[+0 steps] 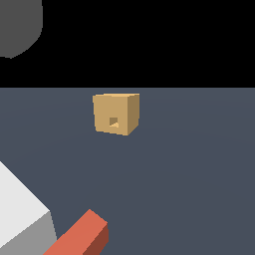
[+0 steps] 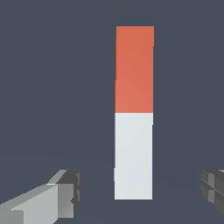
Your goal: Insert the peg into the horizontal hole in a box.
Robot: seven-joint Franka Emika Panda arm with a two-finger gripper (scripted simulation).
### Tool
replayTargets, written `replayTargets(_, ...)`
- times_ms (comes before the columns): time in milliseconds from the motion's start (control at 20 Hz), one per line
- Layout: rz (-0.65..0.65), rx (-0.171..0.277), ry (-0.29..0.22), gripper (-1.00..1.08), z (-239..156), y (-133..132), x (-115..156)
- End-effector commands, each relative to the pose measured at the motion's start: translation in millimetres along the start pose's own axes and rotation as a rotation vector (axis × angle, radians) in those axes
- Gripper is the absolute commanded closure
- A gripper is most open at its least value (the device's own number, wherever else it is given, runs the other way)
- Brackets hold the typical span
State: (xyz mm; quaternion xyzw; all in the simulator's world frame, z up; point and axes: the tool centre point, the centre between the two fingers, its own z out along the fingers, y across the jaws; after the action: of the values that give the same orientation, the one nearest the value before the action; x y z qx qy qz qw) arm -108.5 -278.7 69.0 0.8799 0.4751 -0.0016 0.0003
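Peg flat on the floor beneath spread gripper fingers, box well apart.

In the exterior view, a white-and-grey block at the left edge is cut off, its identity unclear; beside it the peg's [image 1: 82, 236] red-orange end juts in from the bottom edge, pointing up and toward the exterior view's right, and the box [image 1: 116, 114] sits farther back with its hole [image 1: 113, 121] facing the camera. Only the wrist view shows the peg's [image 2: 134, 70] full length, half red-orange, half white, and the gripper [image 2: 140, 192] with fingers [image 2: 61, 194] wide apart on either side, touching nothing. The box is out of that view.
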Motion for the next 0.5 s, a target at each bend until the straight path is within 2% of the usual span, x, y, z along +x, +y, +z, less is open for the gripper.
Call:
replayTargets(0,0.016,-0.002,0.001,-0.92,2.5,-0.3,-7.8)
replayTargets(450,0.013,-0.001,0.002,-0.92,5.2,-0.4,-6.4)
